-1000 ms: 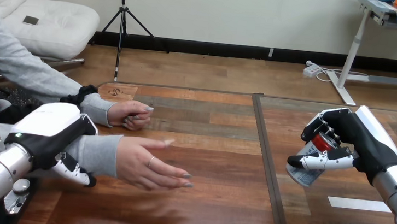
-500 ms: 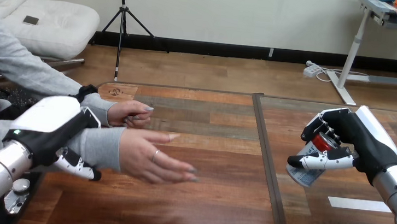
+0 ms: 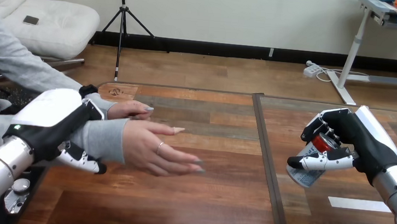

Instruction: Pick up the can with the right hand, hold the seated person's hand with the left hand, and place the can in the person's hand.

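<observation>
1. Can: silver with a red top, tilted, held off the counter over its right half, near a white strip lying flat on the wood.
2. Right hand: its fingers are clamped on the can, curling over the top, and the thumb crosses the can's side.
3. Left hand: it lies over the grey-sleeved person's wrist at the left. Its fingers are curled in beneath the sleeve and closed round it.
4. Person's hand: flat and stretched toward the can, just above the counter, well apart from the can.
5. Person's other hand: loosely curled on the counter just behind.
</observation>
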`<control>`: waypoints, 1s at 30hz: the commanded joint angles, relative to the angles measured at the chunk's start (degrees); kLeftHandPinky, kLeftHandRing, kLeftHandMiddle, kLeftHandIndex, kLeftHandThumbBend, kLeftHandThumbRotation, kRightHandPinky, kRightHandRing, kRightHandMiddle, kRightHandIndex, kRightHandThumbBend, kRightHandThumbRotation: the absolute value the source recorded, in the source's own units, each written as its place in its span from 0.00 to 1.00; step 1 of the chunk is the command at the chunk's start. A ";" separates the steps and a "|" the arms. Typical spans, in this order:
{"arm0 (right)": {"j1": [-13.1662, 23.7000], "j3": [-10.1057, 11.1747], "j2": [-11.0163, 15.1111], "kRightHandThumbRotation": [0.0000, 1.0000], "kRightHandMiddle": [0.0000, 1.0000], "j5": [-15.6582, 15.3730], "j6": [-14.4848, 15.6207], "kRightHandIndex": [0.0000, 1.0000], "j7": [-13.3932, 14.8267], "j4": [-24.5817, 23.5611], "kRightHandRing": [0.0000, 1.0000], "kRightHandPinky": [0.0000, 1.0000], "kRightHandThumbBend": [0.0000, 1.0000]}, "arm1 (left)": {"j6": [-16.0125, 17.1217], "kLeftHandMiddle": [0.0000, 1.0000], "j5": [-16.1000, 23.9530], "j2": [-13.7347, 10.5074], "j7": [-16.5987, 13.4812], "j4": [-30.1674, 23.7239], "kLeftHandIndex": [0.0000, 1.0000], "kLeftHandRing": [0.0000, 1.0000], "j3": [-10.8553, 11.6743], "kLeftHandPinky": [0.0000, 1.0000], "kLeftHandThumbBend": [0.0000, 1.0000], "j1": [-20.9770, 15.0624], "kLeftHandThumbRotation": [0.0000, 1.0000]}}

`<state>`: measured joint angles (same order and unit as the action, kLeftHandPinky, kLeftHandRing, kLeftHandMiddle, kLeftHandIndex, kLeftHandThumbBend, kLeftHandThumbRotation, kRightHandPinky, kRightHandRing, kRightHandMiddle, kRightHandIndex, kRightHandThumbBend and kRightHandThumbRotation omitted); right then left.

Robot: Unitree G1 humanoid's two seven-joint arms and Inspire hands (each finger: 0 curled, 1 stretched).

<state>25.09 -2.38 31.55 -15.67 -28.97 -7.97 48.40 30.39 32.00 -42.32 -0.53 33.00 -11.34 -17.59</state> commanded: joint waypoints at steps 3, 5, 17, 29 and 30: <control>5.26 0.66 -0.36 0.00 0.40 1.18 -1.44 0.42 0.56 -0.64 0.35 0.31 0.85 | 2.11 0.16 -4.00 1.29 -2.14 -8.71 0.17 0.11 4.50 0.07 0.77 -5.55 0.00; 5.25 0.59 -0.45 0.00 0.40 1.06 -1.70 0.42 0.77 -0.77 0.35 0.32 0.85 | 1.85 0.16 -3.97 1.48 -1.96 -9.43 0.17 0.11 4.55 0.07 0.78 -5.49 0.00; 5.53 0.48 -1.16 0.00 0.39 1.61 -1.72 0.42 -0.02 -1.21 0.34 0.31 0.84 | 0.68 0.16 -3.62 2.48 -1.74 -11.92 0.17 0.11 4.58 0.07 0.82 -5.14 0.00; 5.97 0.07 -2.39 0.00 0.39 1.11 -0.67 0.42 0.81 -2.11 0.34 0.31 0.83 | 0.44 0.16 -5.00 3.78 -0.75 -12.59 0.18 0.11 4.27 0.07 0.86 -5.19 0.00; 6.00 0.05 -2.48 0.00 0.39 1.09 -0.58 0.42 0.83 -2.19 0.34 0.31 0.84 | 0.38 0.16 -5.08 3.84 -0.60 -12.63 0.18 0.11 4.25 0.07 0.86 -5.19 0.00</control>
<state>25.09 -2.41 30.95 -15.61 -28.98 -7.97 48.40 29.38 30.76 -40.82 -0.03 27.75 -10.34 -16.91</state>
